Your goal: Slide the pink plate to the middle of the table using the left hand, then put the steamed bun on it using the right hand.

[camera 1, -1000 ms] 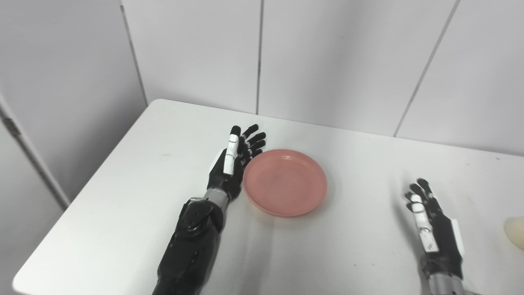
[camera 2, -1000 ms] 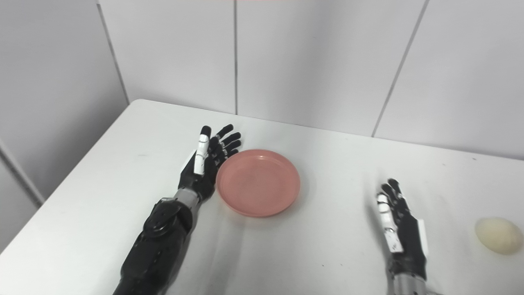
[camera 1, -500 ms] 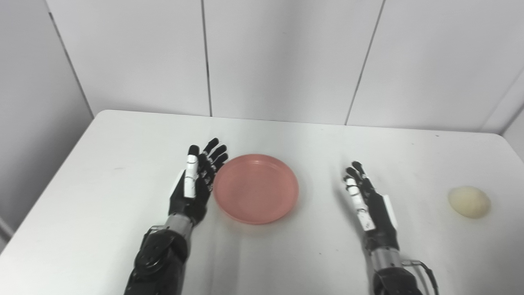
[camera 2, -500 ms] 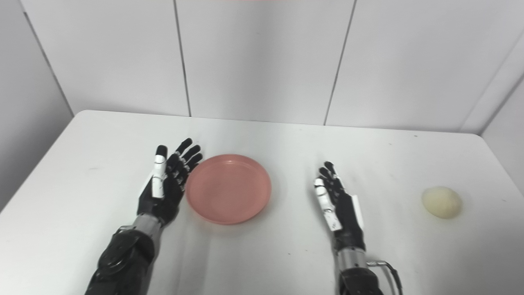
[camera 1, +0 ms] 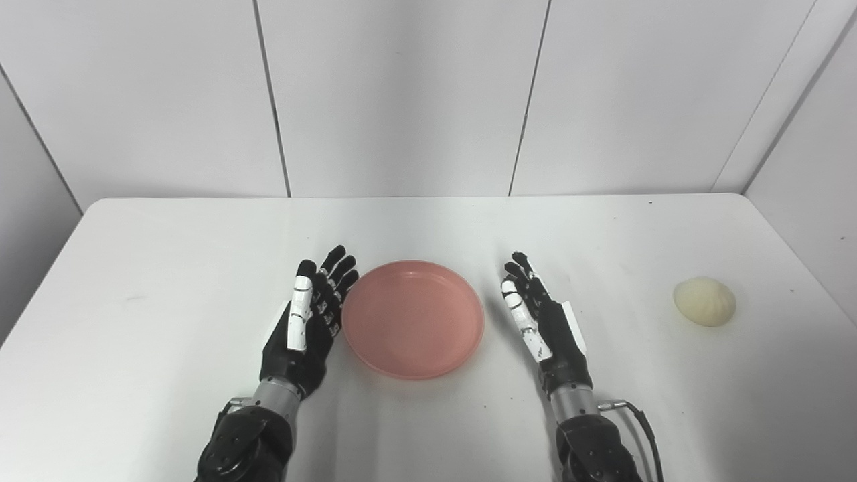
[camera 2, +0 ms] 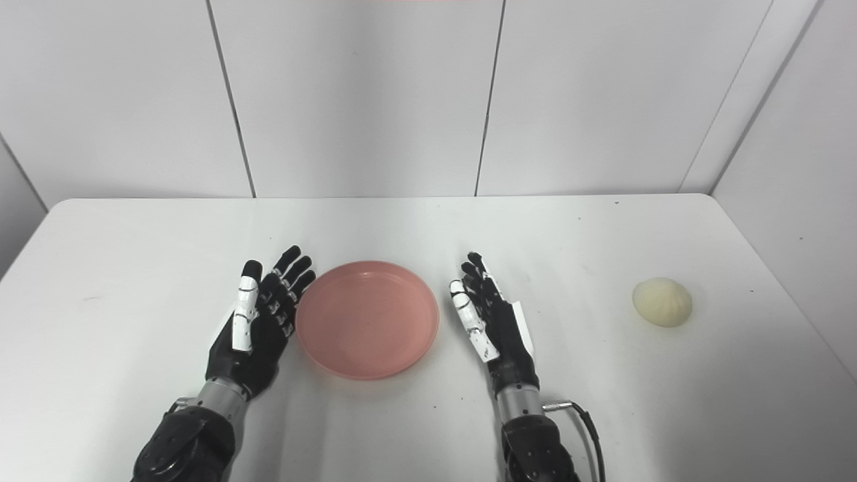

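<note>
Each black robot hand point(camera 1: 304, 328) has a white-backed thumb, silver wrist and black forearm.

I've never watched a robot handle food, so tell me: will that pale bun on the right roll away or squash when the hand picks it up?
The steamed bun looks domed, seemingly resting on a flatter base on the table, so it probably won't roll far. It looks soft, so the open right hand could dent it. It's probably light.

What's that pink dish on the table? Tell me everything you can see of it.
The pink plate is round and shallow with a low raised rim, smooth and matte like plastic, and empty. It lies flat near the middle of the white table, between the two hands. The left hand, open, sits right against its left edge; whether they touch is unclear.
</note>
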Robot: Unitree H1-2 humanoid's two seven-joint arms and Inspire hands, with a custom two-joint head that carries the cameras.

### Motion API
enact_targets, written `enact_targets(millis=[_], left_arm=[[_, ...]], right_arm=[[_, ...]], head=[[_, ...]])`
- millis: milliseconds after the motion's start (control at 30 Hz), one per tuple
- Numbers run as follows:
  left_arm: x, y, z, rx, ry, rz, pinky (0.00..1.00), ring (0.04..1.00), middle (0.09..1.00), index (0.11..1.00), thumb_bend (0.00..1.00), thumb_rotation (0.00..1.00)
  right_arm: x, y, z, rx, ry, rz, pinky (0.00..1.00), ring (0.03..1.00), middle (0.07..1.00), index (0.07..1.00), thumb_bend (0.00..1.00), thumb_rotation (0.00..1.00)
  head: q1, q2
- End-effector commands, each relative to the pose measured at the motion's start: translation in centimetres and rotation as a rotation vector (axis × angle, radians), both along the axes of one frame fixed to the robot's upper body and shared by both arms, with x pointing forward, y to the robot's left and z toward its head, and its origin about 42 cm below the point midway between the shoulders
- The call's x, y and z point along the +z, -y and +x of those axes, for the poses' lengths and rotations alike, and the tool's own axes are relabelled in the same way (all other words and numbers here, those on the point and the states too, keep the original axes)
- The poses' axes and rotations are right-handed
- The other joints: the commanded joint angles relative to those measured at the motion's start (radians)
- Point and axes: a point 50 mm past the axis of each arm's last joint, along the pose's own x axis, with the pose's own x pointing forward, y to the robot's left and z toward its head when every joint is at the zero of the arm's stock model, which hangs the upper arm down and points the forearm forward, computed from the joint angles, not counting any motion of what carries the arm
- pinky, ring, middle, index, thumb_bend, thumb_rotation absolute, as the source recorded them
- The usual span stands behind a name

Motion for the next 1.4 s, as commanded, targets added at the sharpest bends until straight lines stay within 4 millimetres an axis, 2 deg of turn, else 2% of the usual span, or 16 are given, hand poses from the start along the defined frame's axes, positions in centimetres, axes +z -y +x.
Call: enact_targets(millis=[0, 167, 267, 333, 367, 400, 433, 467, 533, 633, 700, 833, 867, 967, 1100, 1367], left_arm=[[0.0, 0.3, 0.2, -0.024, -0.012, 0.008, 1.0, 0.987, 0.97, 0.932, 0.65, 1.0], [-0.2, 0.7, 0.6, -0.027, -0.008, 0.014, 1.0, 0.982, 0.964, 0.929, 0.64, 1.0], [-0.4, 0.8, 0.7, -0.033, -0.004, 0.02, 1.0, 0.978, 0.96, 0.932, 0.65, 1.0], [-0.5, 0.7, 0.8, -0.04, 0.01, 0.035, 1.0, 0.977, 0.96, 0.934, 0.65, 1.0], [-0.5, 0.7, 0.8, -0.041, 0.018, 0.041, 1.0, 0.982, 0.966, 0.935, 0.64, 1.0], [-0.5, 0.5, 0.9, -0.041, 0.024, 0.047, 1.0, 0.985, 0.97, 0.935, 0.64, 1.0], [-0.4, 0.2, 1.0, -0.039, 0.03, 0.056, 1.0, 0.994, 0.977, 0.941, 0.65, 1.0], [-0.4, -0.1, 1.0, -0.033, 0.033, 0.055, 1.0, 0.996, 0.979, 0.942, 0.65, 1.0], [-0.3, -0.8, 1.3, -0.018, 0.028, 0.047, 1.0, 0.988, 0.971, 0.937, 0.66, 1.0], [-0.2, -1.7, 1.7, -0.003, 0.025, 0.039, 1.0, 0.977, 0.959, 0.93, 0.67, 1.0], [-0.3, -2.2, 1.9, 0.001, 0.025, 0.04, 1.0, 0.967, 0.951, 0.93, 0.67, 1.0], [-0.3, -2.6, 1.9, -0.004, 0.025, 0.049, 0.99, 0.964, 0.951, 0.929, 0.67, 1.0], [-0.4, -2.6, 1.8, -0.007, 0.026, 0.052, 0.99, 0.963, 0.952, 0.925, 0.67, 1.0], [-0.5, -2.7, 1.7, -0.019, 0.031, 0.046, 1.0, 0.968, 0.96, 0.93, 0.67, 1.0], [-0.5, -2.9, 1.7, -0.023, 0.027, 0.034, 0.99, 0.964, 0.959, 0.927, 0.66, 1.0], [-0.6, -3.0, 1.8, -0.034, 0.028, 0.037, 1.0, 0.972, 0.963, 0.928, 0.66, 1.0]], right_arm=[[2.3, 0.3, 1.1, -0.026, 0.107, 0.019, 0.87, 0.885, 0.897, 0.91, 0.54, 0.82], [4.5, 3.3, 2.6, -0.067, 0.133, -0.008, 0.89, 0.887, 0.895, 0.905, 0.57, 0.8], [6.2, 5.4, 3.5, -0.1, 0.144, -0.04, 0.82, 0.822, 0.84, 0.85, 0.59, 0.74], [8.0, 7.8, 3.8, -0.115, 0.137, -0.108, 0.82, 0.825, 0.839, 0.855, 0.58, 0.73], [8.7, 8.7, 3.9, -0.125, 0.128, -0.139, 0.83, 0.833, 0.848, 0.862, 0.56, 0.71], [9.4, 9.4, 3.9, -0.137, 0.115, -0.181, 0.84, 0.837, 0.854, 0.867, 0.56, 0.69], [10.2, 10.2, 3.9, -0.146, 0.106, -0.231, 0.83, 0.844, 0.857, 0.873, 0.54, 0.61], [11.0, 11.1, 3.9, -0.158, 0.097, -0.294, 0.82, 0.845, 0.859, 0.877, 0.54, 0.61], [12.3, 12.8, 3.7, -0.198, 0.088, -0.384, 0.77, 0.837, 0.851, 0.86, 0.58, 0.59], [13.3, 15.3, 3.4, -0.276, 0.063, -0.518, 0.82, 0.88, 0.874, 0.846, 0.68, 0.56], [13.5, 16.7, 3.3, -0.336, 0.048, -0.578, 0.8, 0.861, 0.861, 0.842, 0.72, 0.55], [14.1, 18.6, 2.7, -0.454, 0.015, -0.647, 0.68, 0.772, 0.799, 0.825, 0.77, 0.48], [14.2, 18.9, 2.6, -0.478, 0.006, -0.676, 0.65, 0.76, 0.79, 0.82, 0.78, 0.49], [14.7, 19.7, 2.1, -0.526, -0.014, -0.731, 0.65, 0.763, 0.791, 0.823, 0.79, 0.47], [15.0, 20.5, 1.6, -0.565, -0.043, -0.753, 0.7, 0.799, 0.82, 0.849, 0.78, 0.43], [15.1, 21.7, 1.3, -0.592, -0.121, -0.825, 0.71, 0.835, 0.87, 0.846, 0.84, 0.35]], head=[[0.0, -0.001], [-0.018, -0.019], [-0.025, -0.025], [-0.07, -0.039], [-0.07, -0.039], [-0.103, -0.046], [-0.103, -0.046], [-0.132, -0.054], [-0.151, -0.06], [-0.166, -0.064], [-0.179, -0.069], [-0.211, -0.08], [-0.226, -0.085], [-0.244, -0.09], [-0.266, -0.098], [-0.284, -0.102]])
